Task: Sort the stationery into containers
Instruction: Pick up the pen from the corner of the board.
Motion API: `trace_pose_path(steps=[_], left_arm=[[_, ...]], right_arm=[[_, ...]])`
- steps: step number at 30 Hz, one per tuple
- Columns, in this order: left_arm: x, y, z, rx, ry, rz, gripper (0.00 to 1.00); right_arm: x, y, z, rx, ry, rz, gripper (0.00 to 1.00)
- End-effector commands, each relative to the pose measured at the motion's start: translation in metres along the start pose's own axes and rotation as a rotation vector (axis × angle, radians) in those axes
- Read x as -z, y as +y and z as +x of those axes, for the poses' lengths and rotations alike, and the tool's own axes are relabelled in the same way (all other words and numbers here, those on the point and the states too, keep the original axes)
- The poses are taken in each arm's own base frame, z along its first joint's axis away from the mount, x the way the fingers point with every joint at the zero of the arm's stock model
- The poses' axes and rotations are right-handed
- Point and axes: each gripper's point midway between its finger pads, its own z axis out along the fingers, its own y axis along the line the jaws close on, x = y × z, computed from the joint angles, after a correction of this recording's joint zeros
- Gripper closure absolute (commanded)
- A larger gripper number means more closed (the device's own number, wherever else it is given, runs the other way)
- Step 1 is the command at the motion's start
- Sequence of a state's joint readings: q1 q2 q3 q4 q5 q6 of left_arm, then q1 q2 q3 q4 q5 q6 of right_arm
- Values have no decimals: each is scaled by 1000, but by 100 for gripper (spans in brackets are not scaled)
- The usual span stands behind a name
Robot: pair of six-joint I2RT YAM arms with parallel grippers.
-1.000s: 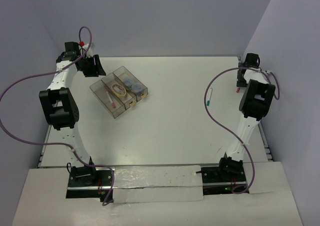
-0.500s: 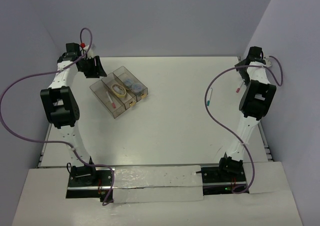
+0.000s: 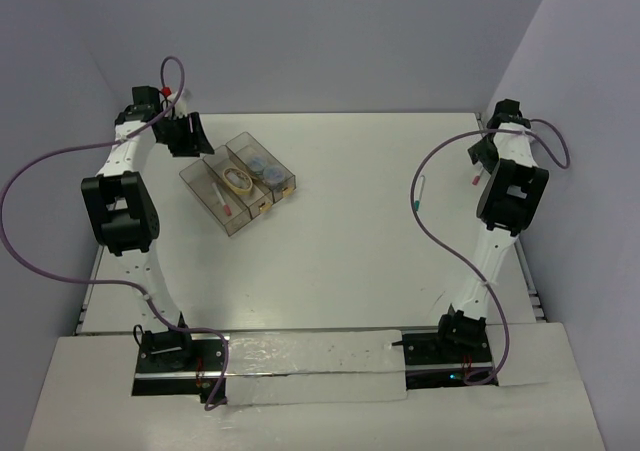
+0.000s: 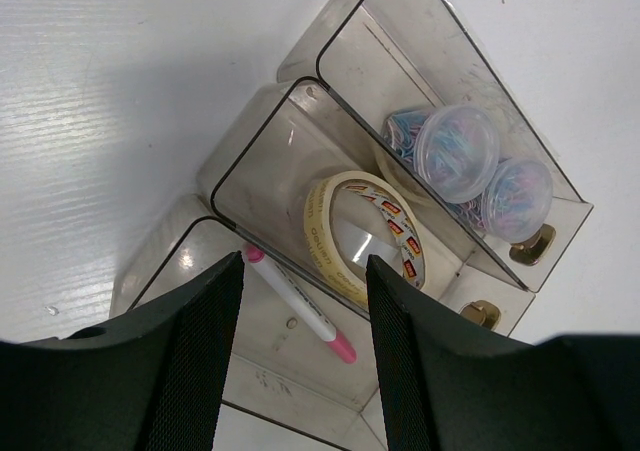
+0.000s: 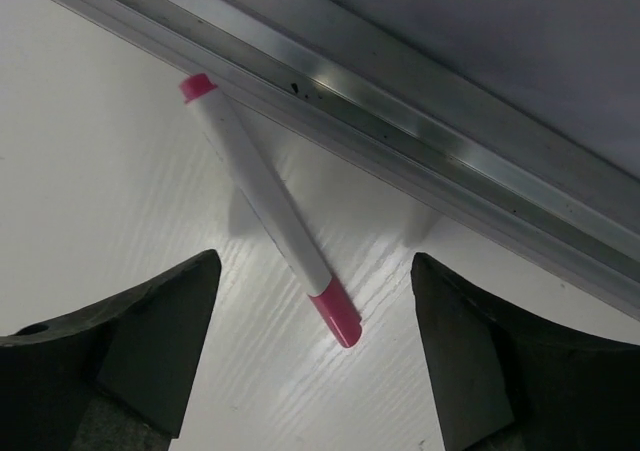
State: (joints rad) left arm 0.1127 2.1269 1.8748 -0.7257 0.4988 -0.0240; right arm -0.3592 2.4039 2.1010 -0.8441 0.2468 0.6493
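The containers point(image 3: 238, 184) are three joined clear bins at the far left. In the left wrist view one bin point(image 4: 330, 66) holds two round tubs of paper clips point(image 4: 457, 154), the middle one a tan tape roll point(image 4: 362, 233), and the third a white pen with pink ends point(image 4: 297, 309). My left gripper point(image 3: 188, 134) hangs open and empty above the bins point(image 4: 305, 268). My right gripper point(image 3: 482, 157) is open above a white pen with pink ends point(image 5: 265, 203), which lies on the table by the far right edge point(image 3: 473, 181). A green-tipped white pen point(image 3: 418, 193) lies left of it.
An aluminium rail point(image 5: 400, 121) runs along the table edge just beyond the pink-ended pen, with the grey wall behind it. Purple cables point(image 3: 430, 221) loop from both arms over the table. Small brass tabs point(image 4: 535, 243) sit at the bins' near ends.
My right wrist has shifted slightly at the far right edge and now sits over the pink-ended pen. The left arm and the bins have not moved.
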Motion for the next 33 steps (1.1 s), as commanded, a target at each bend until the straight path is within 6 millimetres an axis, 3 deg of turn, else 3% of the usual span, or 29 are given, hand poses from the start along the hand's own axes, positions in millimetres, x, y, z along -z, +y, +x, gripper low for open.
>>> trace_pose_path(steps=[1,5,8,10,11,14,17,21,24,26,27,28,30,32,33], left_arm=[[11,-8,-24,-13,-54,25,41],[10,-7,-25,-10,-50,19,41],[11,-7,-27,-9,-56,20,41],[11,-8,-29,-6,-60,22,41],[12,-8,-30,-5,-64,24,41],[14,-10,-33,-6,-72,32,41],[15,-13,-35,-9,-76,41,41],[19,-15,-38,-13,-89,42,41],[22,-19,-40,-11,-97,57,41],[26,-24,-43,-11,-108,69,41],[27,-26,-43,-12,-108,77,41],[30,-30,-46,-17,-119,88,42],[35,-36,-50,-18,-135,109,42],[41,-45,-57,-22,-157,136,42],[44,-49,-61,-24,-168,150,43]], right_arm=[[-23,-32,3,57,63,86,20],[-31,-38,13,89,94,108,35],[-35,-44,20,113,124,132,63],[-35,-46,22,132,128,136,93],[-35,-47,22,138,129,136,99],[-30,-43,23,168,129,110,100],[-4,-9,7,261,20,-13,100],[27,19,-6,291,-74,-117,100],[55,37,-24,262,-142,-196,100],[90,59,-36,283,-223,-276,100],[97,64,-37,288,-236,-291,100],[124,85,-40,315,-290,-357,100],[180,129,-27,408,-368,-507,100],[237,178,10,524,-440,-663,100],[258,191,17,541,-469,-723,100]])
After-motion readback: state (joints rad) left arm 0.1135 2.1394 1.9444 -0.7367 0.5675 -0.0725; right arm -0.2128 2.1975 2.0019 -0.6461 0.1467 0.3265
